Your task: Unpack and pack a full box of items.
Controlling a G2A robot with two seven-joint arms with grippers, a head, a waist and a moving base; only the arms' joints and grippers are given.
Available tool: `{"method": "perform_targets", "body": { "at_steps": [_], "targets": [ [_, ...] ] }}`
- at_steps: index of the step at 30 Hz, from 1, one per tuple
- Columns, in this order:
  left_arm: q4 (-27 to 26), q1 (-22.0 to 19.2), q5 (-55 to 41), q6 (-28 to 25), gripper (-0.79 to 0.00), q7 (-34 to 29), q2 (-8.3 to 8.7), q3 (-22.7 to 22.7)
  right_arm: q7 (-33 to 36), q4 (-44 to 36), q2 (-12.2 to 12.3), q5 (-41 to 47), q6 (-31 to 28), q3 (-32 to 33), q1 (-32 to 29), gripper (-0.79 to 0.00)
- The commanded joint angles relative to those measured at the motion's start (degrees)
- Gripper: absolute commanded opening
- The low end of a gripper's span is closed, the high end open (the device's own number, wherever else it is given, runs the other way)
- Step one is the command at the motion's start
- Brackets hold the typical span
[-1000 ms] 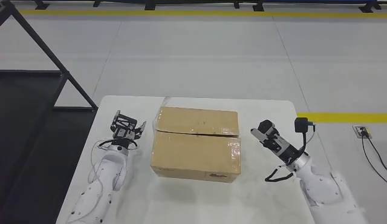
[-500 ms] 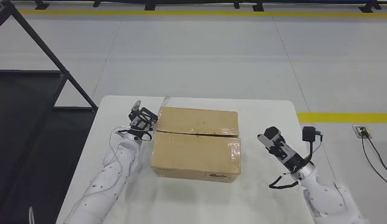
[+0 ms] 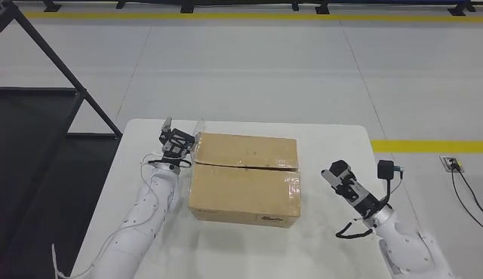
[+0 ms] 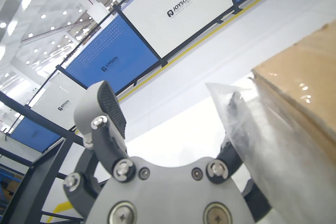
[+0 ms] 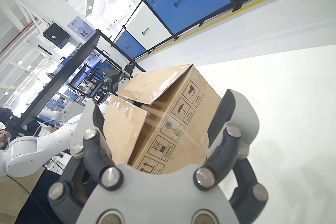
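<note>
Left end effector (image 3: 178,132) is released, fingers spread wide at the box's far left corner, with a clear plastic strip (image 4: 252,130) over one finger. The cardboard box (image 3: 245,177) sits mid-worktop (image 3: 332,143), flaps slightly ajar. Right end effector (image 3: 337,175) is released too, near its right side.

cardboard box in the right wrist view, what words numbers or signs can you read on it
No words readable on the cardboard box.
Its side panel carries signs only: umbrella symbol; glass symbol; up arrows.
Two other symbols there: too unclear to name.
Top view: dark print on the front face, too small to read.
</note>
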Motion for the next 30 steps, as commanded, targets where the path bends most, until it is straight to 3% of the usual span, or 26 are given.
{"method": "perform_targets", "body": {
  "at_steps": [1,10,17,30],
  "targets": [
    [0.6,0.3,-1.1,3.0,0.000,2.3,-0.25,-0.6,0.3,0.2,0.0,0.1,0.0,-0.2,0.4,0.000],
    [0.3,3.6,-7.5,10.8,0.000,9.7,-0.39,-4.9,1.8,1.3,0.0,0.6,0.0,-1.4,2.6,0.000],
    [-3.5,7.7,-10.6,16.6,0.000,12.6,0.58,-9.6,2.8,2.3,-0.1,0.6,-0.2,-2.4,4.7,0.000],
    [-20.2,20.8,-9.0,24.7,0.000,9.1,3.08,-18.4,5.1,2.9,-0.1,0.3,-0.2,-4.0,8.1,0.000]
  ]
}}
